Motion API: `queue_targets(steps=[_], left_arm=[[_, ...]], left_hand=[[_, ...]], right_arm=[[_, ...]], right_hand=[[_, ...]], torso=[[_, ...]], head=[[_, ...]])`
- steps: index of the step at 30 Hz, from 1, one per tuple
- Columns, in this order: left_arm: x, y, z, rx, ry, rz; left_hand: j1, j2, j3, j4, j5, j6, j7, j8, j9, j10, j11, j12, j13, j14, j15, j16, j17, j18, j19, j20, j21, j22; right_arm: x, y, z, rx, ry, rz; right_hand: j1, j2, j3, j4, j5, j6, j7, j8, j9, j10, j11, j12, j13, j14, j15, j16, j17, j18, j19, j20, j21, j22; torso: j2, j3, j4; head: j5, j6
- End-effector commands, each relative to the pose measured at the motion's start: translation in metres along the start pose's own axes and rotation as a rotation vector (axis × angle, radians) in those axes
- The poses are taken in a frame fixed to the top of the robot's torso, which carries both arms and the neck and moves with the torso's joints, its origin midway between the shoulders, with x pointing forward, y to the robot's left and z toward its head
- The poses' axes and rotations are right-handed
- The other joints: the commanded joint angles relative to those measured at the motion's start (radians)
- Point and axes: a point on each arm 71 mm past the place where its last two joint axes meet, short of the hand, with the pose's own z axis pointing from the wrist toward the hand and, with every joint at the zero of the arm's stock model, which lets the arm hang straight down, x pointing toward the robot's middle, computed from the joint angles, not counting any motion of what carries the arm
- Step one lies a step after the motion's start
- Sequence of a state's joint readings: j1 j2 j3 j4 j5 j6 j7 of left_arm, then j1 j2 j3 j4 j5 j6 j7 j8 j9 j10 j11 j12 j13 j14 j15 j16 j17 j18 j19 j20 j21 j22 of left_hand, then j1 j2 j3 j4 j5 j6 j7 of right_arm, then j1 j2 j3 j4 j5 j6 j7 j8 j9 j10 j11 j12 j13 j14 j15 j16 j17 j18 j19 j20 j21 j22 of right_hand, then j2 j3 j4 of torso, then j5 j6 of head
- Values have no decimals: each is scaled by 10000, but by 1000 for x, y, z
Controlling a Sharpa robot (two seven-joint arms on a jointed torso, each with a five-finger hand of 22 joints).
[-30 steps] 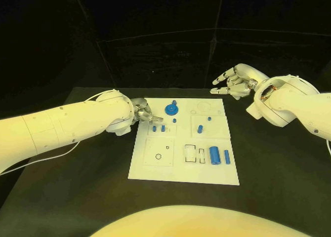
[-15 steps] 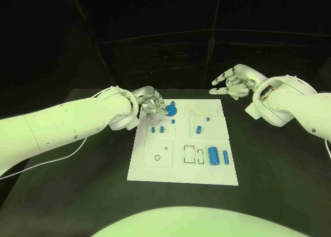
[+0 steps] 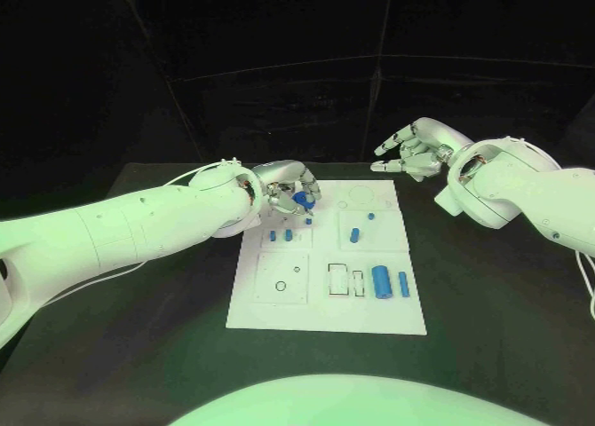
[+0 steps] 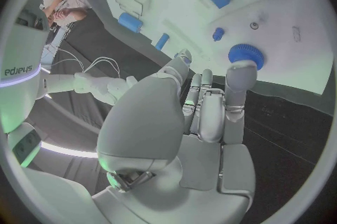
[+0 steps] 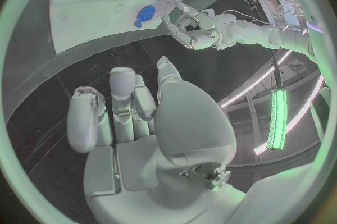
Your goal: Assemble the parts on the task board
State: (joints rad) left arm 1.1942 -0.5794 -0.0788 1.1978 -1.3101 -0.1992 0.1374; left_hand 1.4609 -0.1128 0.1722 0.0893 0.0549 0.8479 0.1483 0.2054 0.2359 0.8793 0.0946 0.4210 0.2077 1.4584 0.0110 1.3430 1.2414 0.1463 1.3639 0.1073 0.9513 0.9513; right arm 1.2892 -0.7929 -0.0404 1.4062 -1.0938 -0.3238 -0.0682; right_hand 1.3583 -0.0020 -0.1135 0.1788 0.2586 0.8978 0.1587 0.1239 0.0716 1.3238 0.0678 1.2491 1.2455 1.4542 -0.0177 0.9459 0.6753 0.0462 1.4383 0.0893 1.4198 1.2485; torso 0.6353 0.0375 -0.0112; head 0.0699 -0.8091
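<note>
Since the earlier frame the left hand [image 3: 290, 185] has slid further over the board [image 3: 326, 306] — fingers partly curled, gripping nothing, one fingertip [image 4: 241, 74] beside the blue gear [image 3: 302, 199] at the far edge. Right hand [image 3: 414, 149] hovers off the board's far corner, fingers apart, above the bench [image 3: 503, 302].

The word "sharpa" stands on the white body [image 4: 21, 69].

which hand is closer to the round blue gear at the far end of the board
Left. The left hand is right at the blue gear, fingers over it. The right hand hovers beyond the task board's far right corner, well away.
</note>
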Motion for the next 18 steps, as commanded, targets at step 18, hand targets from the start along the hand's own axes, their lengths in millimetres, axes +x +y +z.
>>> queue_targets(steps=[18], left_arm=[[10, 6, 20, 144, 1135, 1900]], left_hand=[[254, 360, -92, -282, 2, 901, -152, -162, -401, 436, -40, -313, -520, 135, -77, -148, -531, -217, 334, -48, 600, 547]], right_arm=[[1, 4, 2, -124, -44, -9]], right_hand=[[124, 77, -64, 32, 176, -88, -13, 72, -4, -69, -5, -48, -1, -15, 2, -20, -11, 188, -72, 3, -46, 3]], torso=[[8, 4, 6]], head=[[-61, 14]])
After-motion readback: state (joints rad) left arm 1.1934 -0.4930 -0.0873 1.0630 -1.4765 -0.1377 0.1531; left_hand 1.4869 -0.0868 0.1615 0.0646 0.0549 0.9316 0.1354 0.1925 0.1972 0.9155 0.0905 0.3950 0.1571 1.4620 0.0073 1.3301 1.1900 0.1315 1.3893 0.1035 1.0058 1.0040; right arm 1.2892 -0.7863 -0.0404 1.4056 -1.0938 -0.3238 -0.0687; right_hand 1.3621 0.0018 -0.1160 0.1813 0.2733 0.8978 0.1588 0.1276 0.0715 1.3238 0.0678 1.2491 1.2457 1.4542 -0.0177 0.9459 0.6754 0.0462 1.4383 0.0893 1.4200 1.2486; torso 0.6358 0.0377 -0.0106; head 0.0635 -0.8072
